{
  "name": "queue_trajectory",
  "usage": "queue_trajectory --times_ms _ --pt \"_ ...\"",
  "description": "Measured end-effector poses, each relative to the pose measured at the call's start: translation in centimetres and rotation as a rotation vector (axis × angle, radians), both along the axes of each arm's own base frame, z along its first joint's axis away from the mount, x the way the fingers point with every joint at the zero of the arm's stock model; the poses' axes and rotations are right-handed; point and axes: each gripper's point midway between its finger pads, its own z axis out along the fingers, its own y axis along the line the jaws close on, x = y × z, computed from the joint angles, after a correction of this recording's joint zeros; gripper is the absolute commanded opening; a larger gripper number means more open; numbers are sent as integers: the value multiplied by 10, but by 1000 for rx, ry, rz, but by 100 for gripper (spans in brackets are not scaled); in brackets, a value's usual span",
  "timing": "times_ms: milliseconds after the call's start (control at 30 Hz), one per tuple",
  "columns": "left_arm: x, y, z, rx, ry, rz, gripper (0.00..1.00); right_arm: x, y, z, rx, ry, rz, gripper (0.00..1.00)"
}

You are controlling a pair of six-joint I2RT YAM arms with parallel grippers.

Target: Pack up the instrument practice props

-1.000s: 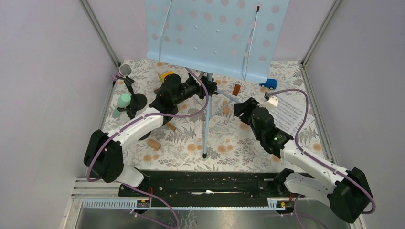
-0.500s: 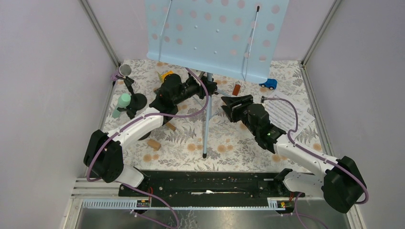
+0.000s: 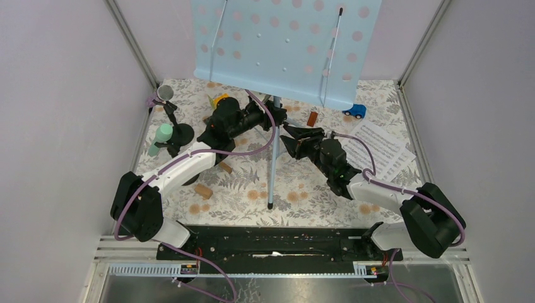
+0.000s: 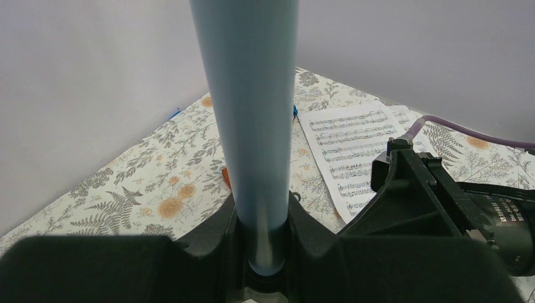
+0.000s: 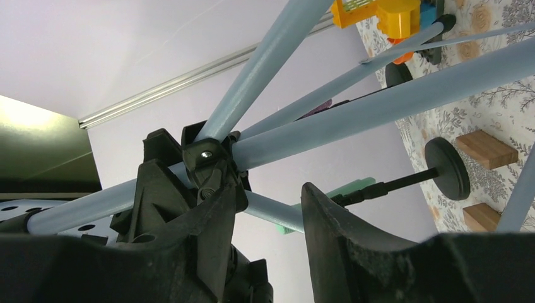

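While the big blue music rack [image 3: 284, 44] stood far back in the middle, its pole [image 4: 252, 126] squeezed tight by the left gripper [image 3: 272, 118], the right gripper [image 5: 271, 211], jaws open near the little black leg joint [image 5: 205, 161], probably needed to close slowly and straight.

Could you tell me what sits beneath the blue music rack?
Its pole, clamped by the left gripper, and a yellow toy peeking out; anything farther back is hidden.

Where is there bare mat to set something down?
Bare: front mat between block and stand leg, and between that leg and the right arm. Crowded: the hub, where left gripper and right gripper meet, and the microphones at left.
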Motion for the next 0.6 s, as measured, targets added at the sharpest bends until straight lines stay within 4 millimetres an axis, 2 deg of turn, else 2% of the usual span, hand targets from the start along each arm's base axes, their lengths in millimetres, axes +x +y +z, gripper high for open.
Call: queue_trajectory --times_ms 100,200,367,467,600 --pt "0 0 0 0 0 0 0 -1 0 1 8 -6 4 49" --pt "0 0 0 0 0 0 0 -3 -8 1 6 -9 -25 49" --pt "0 0 0 1 2 0 0 -15 -50 14 10 -37 -166 49" --pt "0 0 0 1 2 -2 0 -15 -61 23 12 -53 -208 50" --pt "0 0 0 2 2 -6 0 -12 -60 19 -14 -46 -216 50"
